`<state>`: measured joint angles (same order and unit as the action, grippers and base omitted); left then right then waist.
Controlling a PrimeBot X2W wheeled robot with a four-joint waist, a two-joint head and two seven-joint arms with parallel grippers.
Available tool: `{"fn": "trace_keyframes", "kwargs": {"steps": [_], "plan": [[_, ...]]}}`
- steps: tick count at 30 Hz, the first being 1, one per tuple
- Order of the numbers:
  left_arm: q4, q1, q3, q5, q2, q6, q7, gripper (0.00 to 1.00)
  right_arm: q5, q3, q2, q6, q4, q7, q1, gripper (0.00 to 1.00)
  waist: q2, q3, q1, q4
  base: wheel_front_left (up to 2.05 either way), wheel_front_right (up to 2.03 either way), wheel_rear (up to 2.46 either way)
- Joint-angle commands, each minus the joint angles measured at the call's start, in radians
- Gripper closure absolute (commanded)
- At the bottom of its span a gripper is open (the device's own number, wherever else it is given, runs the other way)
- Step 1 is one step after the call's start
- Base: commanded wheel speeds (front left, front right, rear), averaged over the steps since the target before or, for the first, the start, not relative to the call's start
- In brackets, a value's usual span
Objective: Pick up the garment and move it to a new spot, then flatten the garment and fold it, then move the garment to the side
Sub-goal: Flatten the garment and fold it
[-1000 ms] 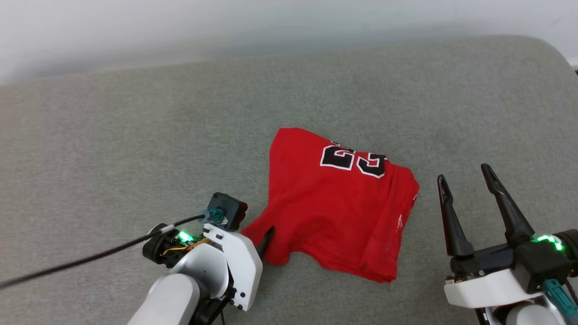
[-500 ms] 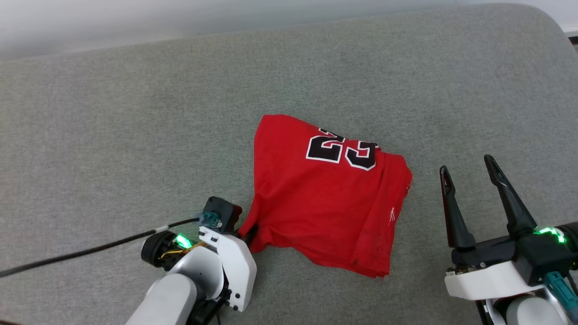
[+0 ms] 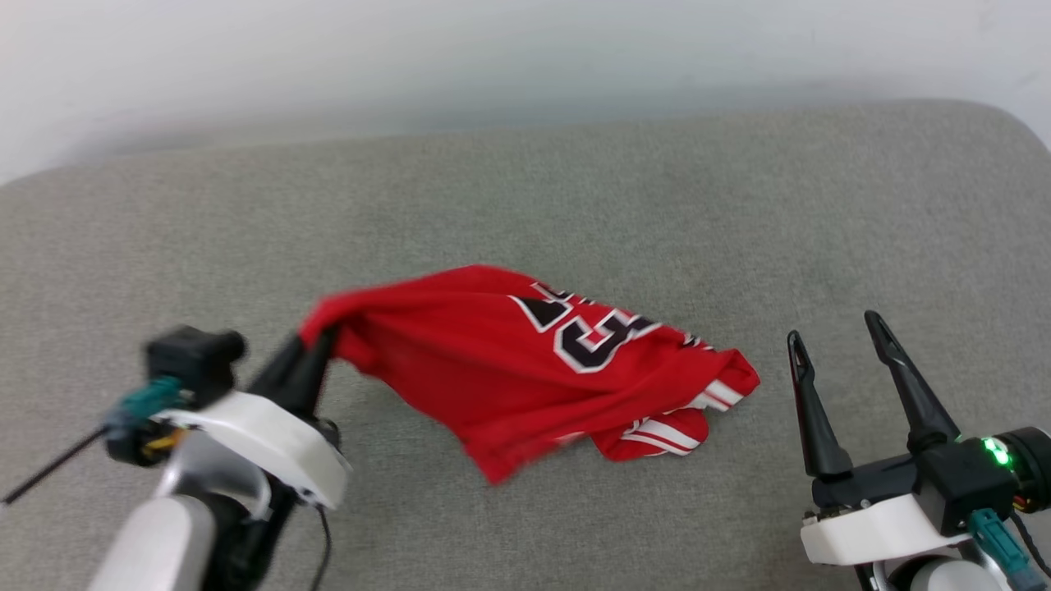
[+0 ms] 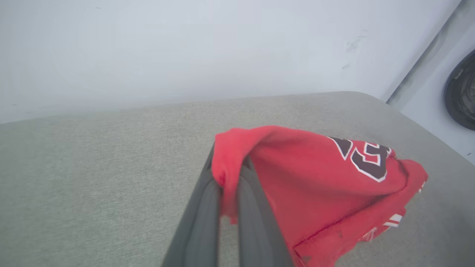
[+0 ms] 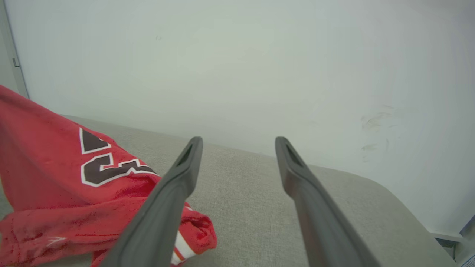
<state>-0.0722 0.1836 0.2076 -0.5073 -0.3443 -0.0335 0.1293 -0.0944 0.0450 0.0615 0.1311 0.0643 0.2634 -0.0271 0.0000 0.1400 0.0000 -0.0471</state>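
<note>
Where a pale, scuffed wall (image 3: pixel 525 57) rises behind it, a grey cloth-covered worktop (image 3: pixel 575 189) with a rounded far right corner spreads across the head view. The garment (image 3: pixel 493 369) is on the middle of the worktop. It is red, with black white-edged numerals facing up and red-and-white striped trim at its right end, which lies on the cloth. Its left end is raised off the surface and drawn to a peak. The left arm (image 3: pixel 164 533) reaches up from the lower left, its pale forearm angled toward that peak. The left end effector (image 3: pixel 322 341) is clamped on a bunch of red fabric there. In the left wrist view the cloth is pinched between both dark fingers (image 4: pixel 256 207) and drapes away to the right. The right end effector (image 3: pixel 831 327) hovers at the lower right, near the garment's striped end but apart from it, its prongs spread wide and pointing away from the robot.
</note>
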Motion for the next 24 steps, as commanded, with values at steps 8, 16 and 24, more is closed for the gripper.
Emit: {"fn": "trace_keyframes", "kwargs": {"steps": [8,16,24], "plan": [[-0.213,0.184,-0.11,0.009,-0.055,0.033,-0.028,1.0,0.003,0.016,-0.003,-0.001,-0.014,0.002,0.008,0.0,0.0,-0.04,0.0,0.02,0.0,0.0,0.0],[-0.166,0.497,-0.05,0.102,-0.052,0.021,-0.038,1.0,0.017,0.026,-0.007,-0.001,-0.019,0.002,-0.017,0.0,0.0,-0.015,0.0,-0.036,0.0,0.0,0.0],[-0.024,0.505,0.232,0.15,0.104,-0.038,-0.037,1.0,0.01,-0.02,-0.012,0.0,-0.011,0.002,-0.032,0.0,0.0,0.025,0.0,-0.094,0.0,0.0,0.0]]}}
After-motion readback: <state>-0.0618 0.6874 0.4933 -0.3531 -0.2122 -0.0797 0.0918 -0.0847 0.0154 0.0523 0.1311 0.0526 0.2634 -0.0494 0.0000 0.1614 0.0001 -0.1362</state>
